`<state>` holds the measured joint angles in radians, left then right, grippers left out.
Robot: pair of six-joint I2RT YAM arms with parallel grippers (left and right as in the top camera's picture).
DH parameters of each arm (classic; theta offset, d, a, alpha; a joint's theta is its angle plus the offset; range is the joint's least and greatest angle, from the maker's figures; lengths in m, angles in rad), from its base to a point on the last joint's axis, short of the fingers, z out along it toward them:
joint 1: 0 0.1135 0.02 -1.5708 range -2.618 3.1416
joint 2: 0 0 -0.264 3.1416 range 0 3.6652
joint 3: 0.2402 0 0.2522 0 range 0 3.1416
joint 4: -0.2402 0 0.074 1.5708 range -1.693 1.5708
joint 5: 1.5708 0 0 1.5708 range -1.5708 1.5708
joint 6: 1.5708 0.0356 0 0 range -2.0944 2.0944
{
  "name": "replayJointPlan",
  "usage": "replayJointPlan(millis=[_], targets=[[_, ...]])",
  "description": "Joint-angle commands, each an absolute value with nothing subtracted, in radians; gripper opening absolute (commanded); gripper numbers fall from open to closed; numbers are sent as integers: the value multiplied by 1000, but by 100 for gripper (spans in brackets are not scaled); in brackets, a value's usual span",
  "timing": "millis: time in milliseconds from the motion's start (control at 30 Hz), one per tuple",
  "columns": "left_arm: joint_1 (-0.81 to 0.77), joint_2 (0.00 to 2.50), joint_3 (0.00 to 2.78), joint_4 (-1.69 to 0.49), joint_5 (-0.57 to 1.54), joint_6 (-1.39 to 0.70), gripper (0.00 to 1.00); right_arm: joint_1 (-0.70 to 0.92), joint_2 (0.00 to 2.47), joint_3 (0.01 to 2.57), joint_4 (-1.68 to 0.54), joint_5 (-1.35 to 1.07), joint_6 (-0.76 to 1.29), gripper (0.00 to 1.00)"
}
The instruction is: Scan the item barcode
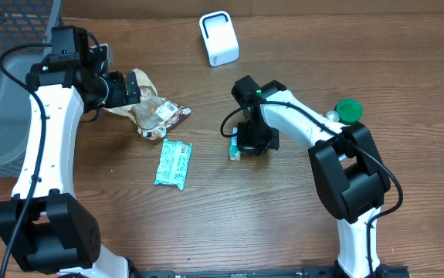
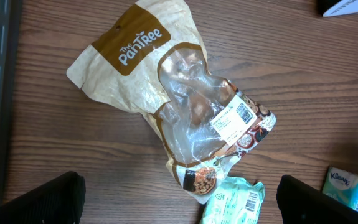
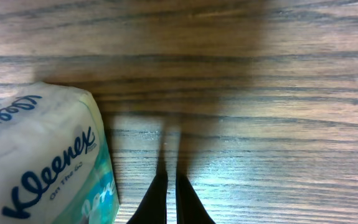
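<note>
A brown and clear snack bag [image 1: 154, 110] lies on the wooden table, its white barcode label [image 2: 235, 118] facing up. My left gripper [image 1: 133, 86] hovers over the bag's left end, wide open and empty. In the left wrist view its fingers [image 2: 42, 199] stand either side of the bag [image 2: 166, 93]. A teal packet [image 1: 174, 164] lies below the bag, its own barcode showing [image 2: 250, 200]. A Kleenex tissue pack [image 3: 42, 162] rests on the table just left of my right gripper [image 3: 171, 199], which is shut on nothing and points down beside it [image 1: 252, 139]. The white scanner [image 1: 218, 38] stands at the back.
A grey mesh basket [image 1: 5, 85] fills the far left edge. A green round lid [image 1: 350, 110] sits at the right, behind the right arm. The tissue pack also shows at the lower right of the left wrist view [image 2: 350, 186].
</note>
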<state>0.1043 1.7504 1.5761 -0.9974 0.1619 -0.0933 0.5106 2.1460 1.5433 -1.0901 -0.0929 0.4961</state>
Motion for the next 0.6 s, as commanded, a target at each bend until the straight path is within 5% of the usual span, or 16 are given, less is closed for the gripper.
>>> replayJointPlan(millis=[0,567], targets=[[97,1747,1578,-994,173,-64,100,511,2154,1532,-1071,-72,488,4],[97,1747,1578,-994,173,-64,100,609,2084,1531,-1018,89,493,4]])
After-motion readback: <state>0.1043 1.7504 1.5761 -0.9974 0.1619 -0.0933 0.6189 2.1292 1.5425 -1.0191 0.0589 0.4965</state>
